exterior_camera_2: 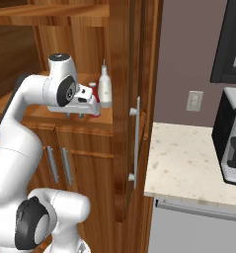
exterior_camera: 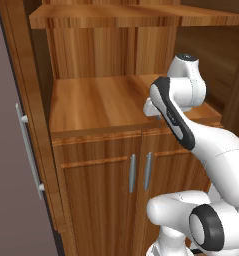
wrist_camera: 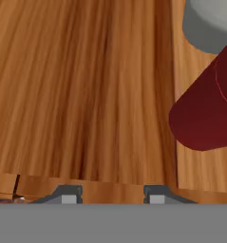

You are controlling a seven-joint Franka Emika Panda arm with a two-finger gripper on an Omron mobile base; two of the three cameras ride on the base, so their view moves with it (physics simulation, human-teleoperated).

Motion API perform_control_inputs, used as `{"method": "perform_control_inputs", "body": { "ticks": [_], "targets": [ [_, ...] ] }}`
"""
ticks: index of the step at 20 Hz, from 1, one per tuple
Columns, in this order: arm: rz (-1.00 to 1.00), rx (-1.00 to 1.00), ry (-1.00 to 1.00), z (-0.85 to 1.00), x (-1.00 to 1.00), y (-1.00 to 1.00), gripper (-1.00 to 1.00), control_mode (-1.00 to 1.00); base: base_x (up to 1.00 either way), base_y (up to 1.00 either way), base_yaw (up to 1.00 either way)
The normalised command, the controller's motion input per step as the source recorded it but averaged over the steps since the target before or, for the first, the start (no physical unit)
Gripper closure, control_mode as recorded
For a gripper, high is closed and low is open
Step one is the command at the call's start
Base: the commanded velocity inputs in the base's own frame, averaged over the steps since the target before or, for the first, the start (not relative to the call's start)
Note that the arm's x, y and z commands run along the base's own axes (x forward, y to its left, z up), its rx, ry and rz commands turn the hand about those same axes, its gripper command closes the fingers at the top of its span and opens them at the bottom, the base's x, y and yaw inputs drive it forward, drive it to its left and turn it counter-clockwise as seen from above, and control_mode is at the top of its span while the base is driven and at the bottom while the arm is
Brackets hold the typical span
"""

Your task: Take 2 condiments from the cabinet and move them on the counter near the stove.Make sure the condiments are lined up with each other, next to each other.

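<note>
The cabinet [exterior_camera: 96,102] stands open, and my arm reaches onto its middle shelf. The red condiment bottle [exterior_camera_2: 95,114] with its pale cap stands upright near the shelf's right end. The whitish pear-shaped bottle [exterior_camera_2: 105,90] stands upright right beside it, nozzle up. My gripper [exterior_camera_2: 75,116] points down at the shelf just left of the red bottle. In the hand view the gripper [wrist_camera: 112,197] is open with only bare wood between its tips. The red bottle [wrist_camera: 205,114] lies off to the right there, and the whitish bottle's base [wrist_camera: 210,23] sits beyond it. The stove is out of view.
The cabinet's long door [exterior_camera_2: 136,143] with its silver bar handle stands open between the shelf and the beige counter [exterior_camera_2: 188,163]. A steel and black appliance [exterior_camera_2: 233,143] sits at the counter's right. Another shelf [exterior_camera: 106,17] hangs overhead. Two lower doors [exterior_camera: 132,172] are shut.
</note>
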Motion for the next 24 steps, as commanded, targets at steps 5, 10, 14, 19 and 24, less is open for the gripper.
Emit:
{"method": "perform_control_inputs", "body": {
  "ticks": [5,10,14,19,24],
  "targets": [
    [-0.01,0.0,-0.11,0.18,0.0,0.0,-1.0,-1.0,0.0,0.0,0.0],
    [-0.09,-0.08,-0.31,0.32,-0.05,-0.07,-1.0,-1.0,0.0,0.0,0.0],
    [-0.08,-0.06,-0.13,0.12,-0.05,-0.18,-1.0,-1.0,0.0,0.0,0.0],
    [-0.14,-0.05,-0.17,0.06,0.0,-0.17,-1.0,-1.0,0.0,0.0,0.0],
    [-0.15,0.0,-0.23,0.14,-0.03,-0.11,-1.0,-1.0,0.0,0.0,0.0]
  ]
}}
